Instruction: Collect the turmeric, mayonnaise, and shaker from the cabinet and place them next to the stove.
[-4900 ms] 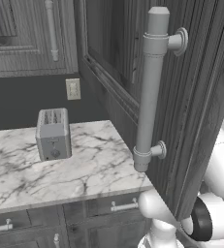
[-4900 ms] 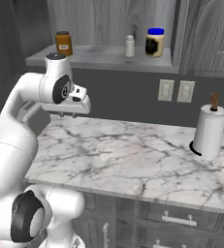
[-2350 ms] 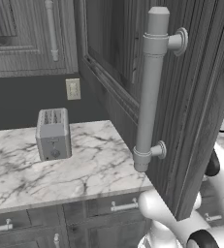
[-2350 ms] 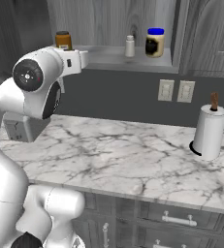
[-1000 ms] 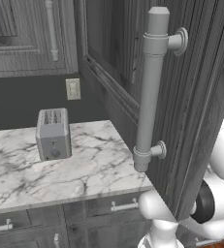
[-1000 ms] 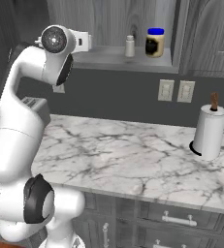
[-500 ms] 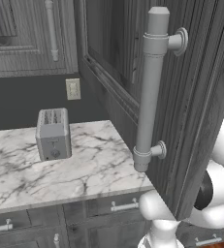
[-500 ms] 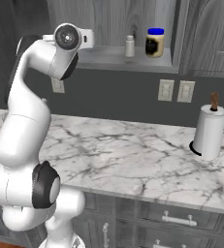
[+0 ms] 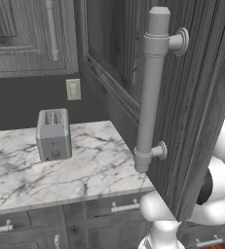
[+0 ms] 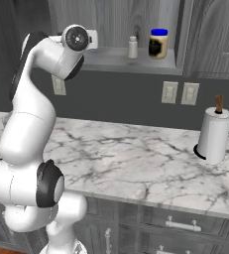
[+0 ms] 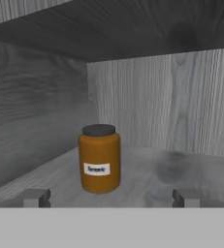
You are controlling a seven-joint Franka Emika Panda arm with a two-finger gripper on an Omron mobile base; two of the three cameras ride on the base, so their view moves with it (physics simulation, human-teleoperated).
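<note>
Inside the cabinet, on its shelf near the left wall, the turmeric stands upright, dark lid on and a white label facing out. The gripper faces it with its fingers wide apart, clear of the jar. Further along the shelf stand the shaker and, beside it near the right end, the mayonnaise.

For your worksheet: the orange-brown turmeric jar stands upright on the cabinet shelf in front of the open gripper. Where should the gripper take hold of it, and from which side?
Grip the turmeric around the straight cylindrical body, below its dark lid, coming in level from the cabinet's open front. It stands upright with bare shelf on both sides, and the gripper faces it with its jaws spread wider than the jar, so a side pinch probably suits.
</note>
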